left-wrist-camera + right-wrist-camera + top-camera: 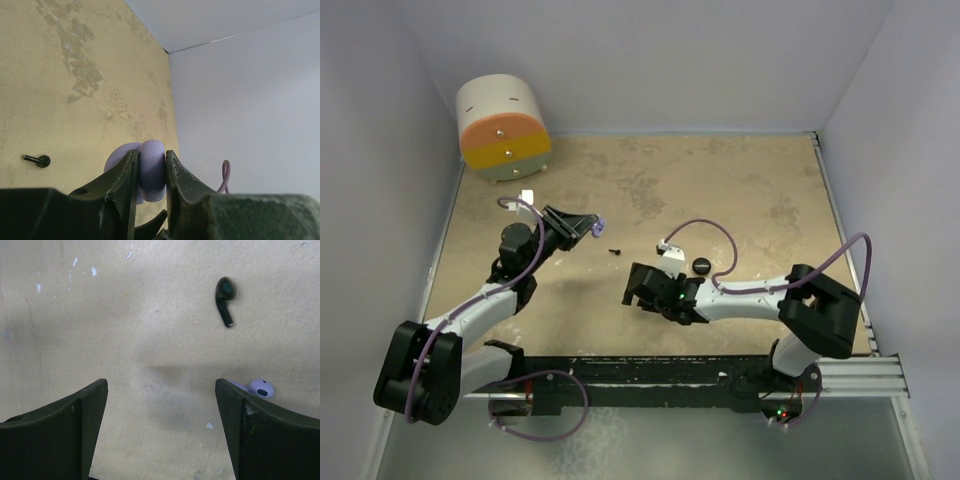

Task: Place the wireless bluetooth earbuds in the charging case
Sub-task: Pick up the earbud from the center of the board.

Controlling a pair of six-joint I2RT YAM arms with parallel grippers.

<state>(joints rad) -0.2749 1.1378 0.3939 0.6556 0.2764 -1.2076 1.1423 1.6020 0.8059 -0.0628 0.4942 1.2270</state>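
A: Left fingers (pixel 125 182)?
B: Clamped on a pale lavender rounded plastic piece (pixel 151 172).
A: Right fingers (pixel 70 435)?
B: Spread wide, empty, over the tan worktop (pixel 720 190). Small black stemmed earbud (pixel 224 297) lies ahead; pale lavender earbud (pixel 261 388) just beside one finger.

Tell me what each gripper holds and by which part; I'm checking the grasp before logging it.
Left gripper pinches a rounded lavender piece across its two sides; case or earbud, I cannot tell. Right gripper is open, holding nothing.
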